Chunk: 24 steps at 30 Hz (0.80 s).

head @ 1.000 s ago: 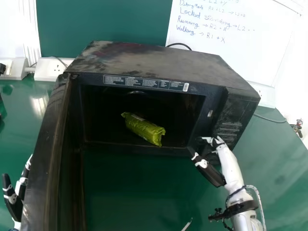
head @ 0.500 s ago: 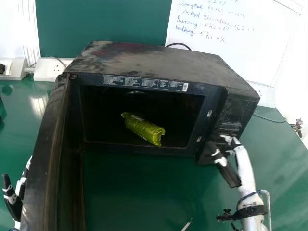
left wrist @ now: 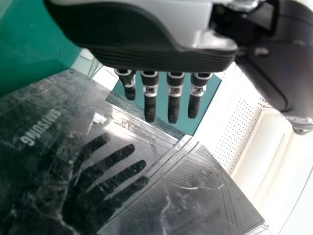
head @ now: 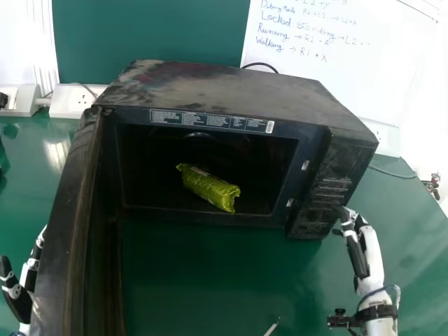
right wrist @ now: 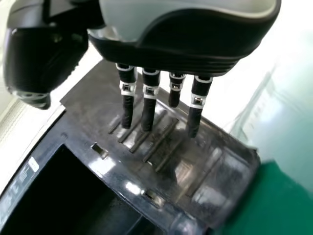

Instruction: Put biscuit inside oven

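The green biscuit packet (head: pixel 208 187) lies inside the black oven (head: pixel 231 91), close to the cavity's front edge. The oven door (head: pixel 66 231) stands swung open on the left. Beside the control panel's lower right side is my right hand (head: pixel 365 245), empty; in the right wrist view the right hand (right wrist: pixel 148 110) has straight fingers over the panel. My left hand (head: pixel 22 294) is at the left edge, outside the door. In the left wrist view the left hand (left wrist: pixel 150 105) has straight fingers and is mirrored in the door's glossy face (left wrist: pixel 58 161).
Behind the oven are white socket boxes (head: pixel 70 100) and a whiteboard (head: pixel 336 56). A cable (head: pixel 392 172) runs over the green table (head: pixel 203 280) to the right. A thin pale object (head: pixel 271 327) shows at the near edge.
My right hand has moved right, away from the oven's opening and past the control panel. The left hand has shifted only slightly. The packet and door have stayed where they were.
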Available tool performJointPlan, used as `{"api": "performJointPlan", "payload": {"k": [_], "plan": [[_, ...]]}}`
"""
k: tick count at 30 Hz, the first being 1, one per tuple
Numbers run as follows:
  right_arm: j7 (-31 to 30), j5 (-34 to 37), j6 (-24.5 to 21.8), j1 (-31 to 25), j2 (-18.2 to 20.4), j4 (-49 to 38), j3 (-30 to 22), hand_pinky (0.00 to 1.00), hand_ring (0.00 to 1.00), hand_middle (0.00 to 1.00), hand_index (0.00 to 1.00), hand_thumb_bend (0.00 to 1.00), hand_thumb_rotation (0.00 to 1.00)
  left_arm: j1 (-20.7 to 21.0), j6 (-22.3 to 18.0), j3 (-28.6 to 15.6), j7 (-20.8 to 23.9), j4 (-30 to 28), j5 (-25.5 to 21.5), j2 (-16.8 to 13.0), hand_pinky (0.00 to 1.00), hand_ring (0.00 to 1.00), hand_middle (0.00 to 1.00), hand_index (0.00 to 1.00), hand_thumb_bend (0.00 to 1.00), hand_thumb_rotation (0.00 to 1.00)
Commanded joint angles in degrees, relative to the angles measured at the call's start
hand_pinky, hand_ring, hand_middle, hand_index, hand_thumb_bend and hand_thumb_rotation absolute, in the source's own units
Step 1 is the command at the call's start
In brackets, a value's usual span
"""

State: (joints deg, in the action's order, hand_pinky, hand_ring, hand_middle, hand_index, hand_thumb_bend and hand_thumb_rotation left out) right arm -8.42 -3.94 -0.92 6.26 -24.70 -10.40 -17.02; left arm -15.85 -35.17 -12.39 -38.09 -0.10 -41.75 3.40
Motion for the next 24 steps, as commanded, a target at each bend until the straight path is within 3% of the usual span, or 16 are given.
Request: {"api": "performJointPlan", "payload": {"k": [1, 4, 13, 16, 21, 24], "plan": [[-1.7, 4.3, 1.4, 0.1, 0.6, 2.3, -1.8, 0.75, 0.81, 0.81, 0.79, 0.8, 0.36, 0.1, 0.2, -0.8, -0.6, 0.0, -0.7, 0.5, 0.85, 0.89, 0.91, 0.93, 0.94, 0.63], [-3.7, 10.4, 1.5, 1.3, 1.1, 5.6, -3.7, 0.77, 0.81, 0.81, 0.78, 0.81, 0.35, 0.5, 0.3, -1.1, -1.3, 0.5, -1.1, 0.3, 0.86, 0.89, 0.92, 0.93, 0.94, 0.62], [-7.0, 24.0, 0.6, 4.7, 2.5, 14.2, -8.5, 0.65, 0.8, 0.8, 0.78, 0.8, 0.35, 1.2, 0.5, -1.7, -3.1, 1.0, -1.9, -0.1, 0.87, 0.9, 0.93, 0.94, 0.92, 0.62], [-7.6, 27.1, 0.0, 5.5, 2.7, 16.2, -9.7, 0.63, 0.8, 0.81, 0.78, 0.8, 0.36, 1.3, 0.7, -1.9, -3.8, 1.1, -2.5, -0.2, 0.87, 0.91, 0.93, 0.94, 0.91, 0.61], [-8.8, 30.4, -0.1, 6.5, 2.7, 19.3, -10.9, 0.69, 0.84, 0.84, 0.8, 0.76, 0.43, 1.5, 1.1, -2.3, -4.7, 1.3, -3.2, 0.0, 0.87, 0.9, 0.93, 0.94, 0.92, 0.6], [-8.3, 30.9, 0.2, 6.8, 2.8, 20.4, -11.1, 0.68, 0.83, 0.84, 0.79, 0.77, 0.48, 1.7, 1.6, -2.6, -5.6, 1.4, -3.9, 0.1, 0.86, 0.9, 0.93, 0.94, 0.92, 0.58]]}}
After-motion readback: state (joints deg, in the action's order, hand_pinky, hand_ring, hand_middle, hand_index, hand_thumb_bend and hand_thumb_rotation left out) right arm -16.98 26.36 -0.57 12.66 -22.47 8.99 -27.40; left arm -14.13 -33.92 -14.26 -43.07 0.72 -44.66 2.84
